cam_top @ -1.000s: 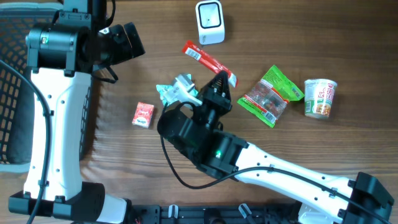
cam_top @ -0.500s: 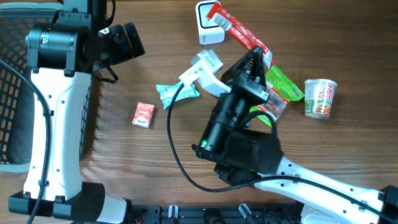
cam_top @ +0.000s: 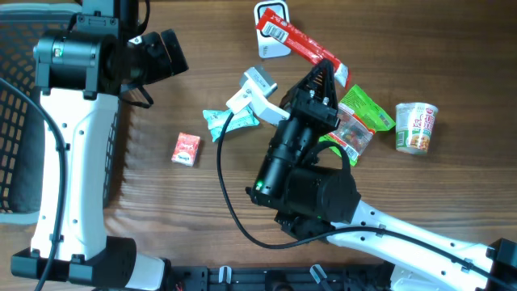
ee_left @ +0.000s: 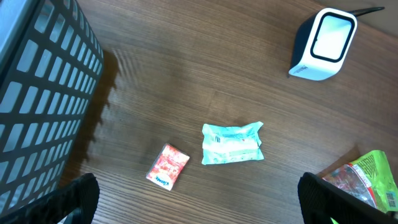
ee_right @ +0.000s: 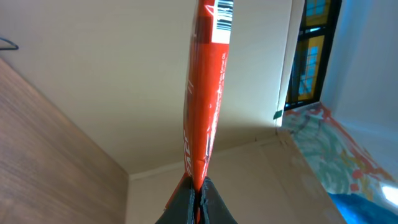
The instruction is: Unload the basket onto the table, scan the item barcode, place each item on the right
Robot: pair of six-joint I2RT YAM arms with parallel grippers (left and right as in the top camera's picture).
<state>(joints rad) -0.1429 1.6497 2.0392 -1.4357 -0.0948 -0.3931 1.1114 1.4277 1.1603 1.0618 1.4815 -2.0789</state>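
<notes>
Right tool [cam_top: 325, 69] clamps the red packet [cam_top: 300, 40], its end overlapping the scanner [cam_top: 269, 48] at my ten o'clock. Green pouch [cam_top: 363, 109] lies at four. My left tool [ee_left: 196, 186] gapes.

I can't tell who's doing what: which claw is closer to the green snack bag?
Right. Its claw, shut on the red packet, sits right beside the green snack bag. The left claw hangs open far across the table, by the black basket.
</notes>
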